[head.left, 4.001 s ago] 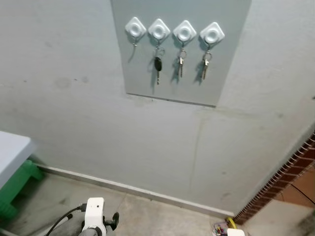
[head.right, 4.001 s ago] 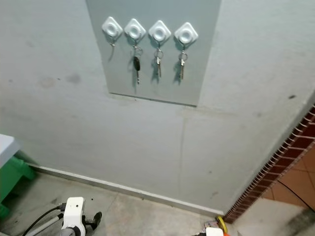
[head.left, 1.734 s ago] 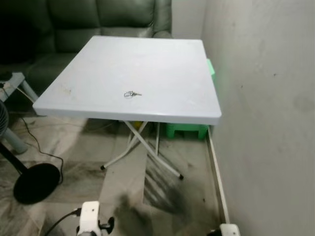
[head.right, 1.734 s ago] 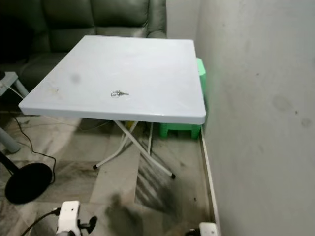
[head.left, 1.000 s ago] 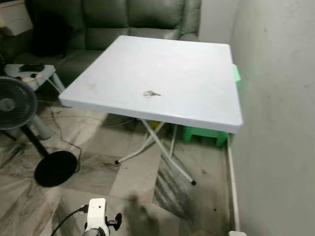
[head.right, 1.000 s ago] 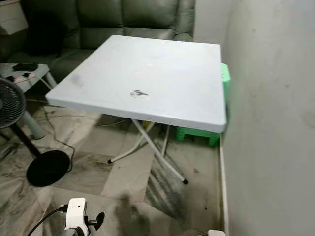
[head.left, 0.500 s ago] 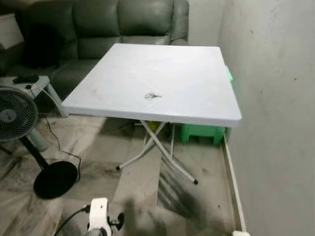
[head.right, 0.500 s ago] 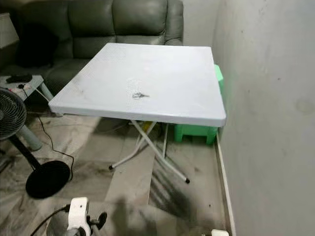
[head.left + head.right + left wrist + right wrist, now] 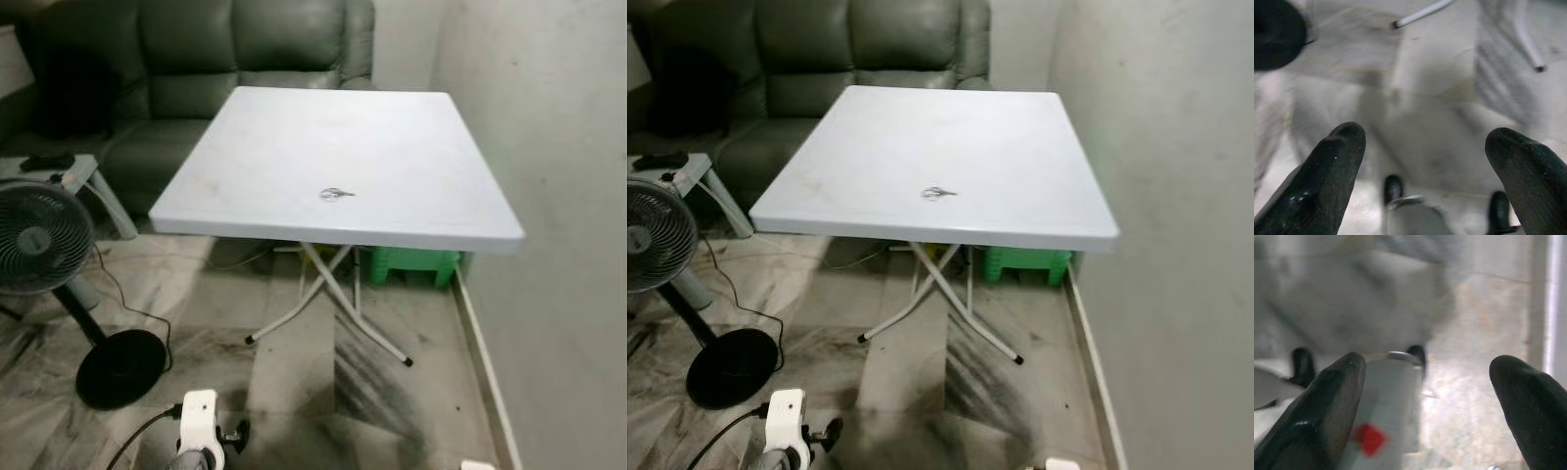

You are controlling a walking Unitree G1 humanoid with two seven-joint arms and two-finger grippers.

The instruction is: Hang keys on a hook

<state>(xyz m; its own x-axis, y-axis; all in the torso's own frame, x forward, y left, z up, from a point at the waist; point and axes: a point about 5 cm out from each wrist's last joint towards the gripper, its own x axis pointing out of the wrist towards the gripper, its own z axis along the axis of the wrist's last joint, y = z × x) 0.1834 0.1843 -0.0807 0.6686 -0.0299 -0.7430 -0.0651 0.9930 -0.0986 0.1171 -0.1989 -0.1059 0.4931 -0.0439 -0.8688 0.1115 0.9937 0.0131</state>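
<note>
A small set of keys [image 9: 336, 194] on a ring lies near the middle of a white folding table [image 9: 255, 211], a little toward its front edge. The same keys [image 9: 939, 193] show in the right eye view. Both arms hang low. My left gripper [image 9: 1425, 161] is open over the floor, its two black fingers [image 9: 1327, 176] far apart with nothing between them. My right gripper [image 9: 1425, 396] is open too, above the floor by the wall. The left wrist's white housing [image 9: 199, 431] sits at the bottom of the left eye view.
A dark green sofa [image 9: 245, 44] stands behind the table. A standing fan [image 9: 39, 240] with a round black base [image 9: 120, 367] is on the left, its cable on the floor. A green stool [image 9: 411, 264] sits under the table by the grey wall [image 9: 558, 196] on the right.
The view has swung from the wall with hooks round to the table. Over the last second the camera shifted slightly, so the table and keys sit further right in the picture.
</note>
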